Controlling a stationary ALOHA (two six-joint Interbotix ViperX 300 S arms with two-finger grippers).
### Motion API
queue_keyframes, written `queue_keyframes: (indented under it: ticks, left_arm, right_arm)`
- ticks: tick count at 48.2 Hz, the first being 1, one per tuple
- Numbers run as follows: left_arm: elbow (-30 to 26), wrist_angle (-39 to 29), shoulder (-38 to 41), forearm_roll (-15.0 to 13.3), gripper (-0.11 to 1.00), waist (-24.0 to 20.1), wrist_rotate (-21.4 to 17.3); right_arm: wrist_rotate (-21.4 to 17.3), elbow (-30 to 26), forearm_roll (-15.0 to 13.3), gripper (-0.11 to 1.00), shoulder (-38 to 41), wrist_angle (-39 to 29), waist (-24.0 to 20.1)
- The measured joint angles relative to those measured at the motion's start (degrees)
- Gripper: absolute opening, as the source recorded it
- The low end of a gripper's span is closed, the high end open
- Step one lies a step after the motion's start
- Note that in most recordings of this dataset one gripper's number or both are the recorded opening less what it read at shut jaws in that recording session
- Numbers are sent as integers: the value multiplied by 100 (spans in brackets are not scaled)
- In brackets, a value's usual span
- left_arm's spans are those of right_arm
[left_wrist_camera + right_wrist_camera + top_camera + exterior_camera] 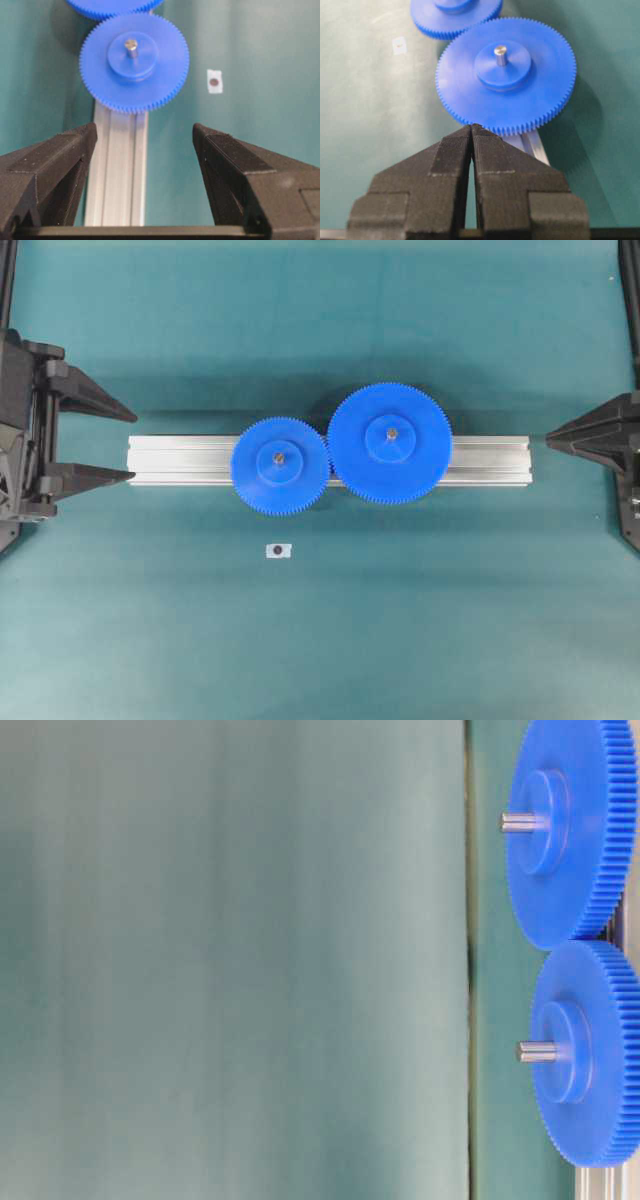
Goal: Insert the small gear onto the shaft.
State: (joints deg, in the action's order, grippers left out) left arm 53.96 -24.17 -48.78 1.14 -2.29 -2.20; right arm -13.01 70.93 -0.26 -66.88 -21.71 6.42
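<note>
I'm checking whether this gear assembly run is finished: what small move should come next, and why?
Probably none on the gear: the small gear already sits on its shaft, the pin poking through the hub, teeth beside the larger gear. The left end effector is open and empty, the right end effector shut. I'd ease the left arm back from the aluminium rail.

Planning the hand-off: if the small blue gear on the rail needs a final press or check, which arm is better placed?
Left, probably. The left gripper is open at the aluminium rail's end nearest the small blue toothed gear, already on its grey metal shaft. The right gripper is shut, beyond the larger blue gear.
</note>
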Motion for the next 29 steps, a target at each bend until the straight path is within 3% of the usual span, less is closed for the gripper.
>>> queue_keyframes:
  ticks: [29]
  left_arm:
    - [44,0,0,0,76,0,0]
  right_arm:
    - [-9,0,0,8,0,0,0]
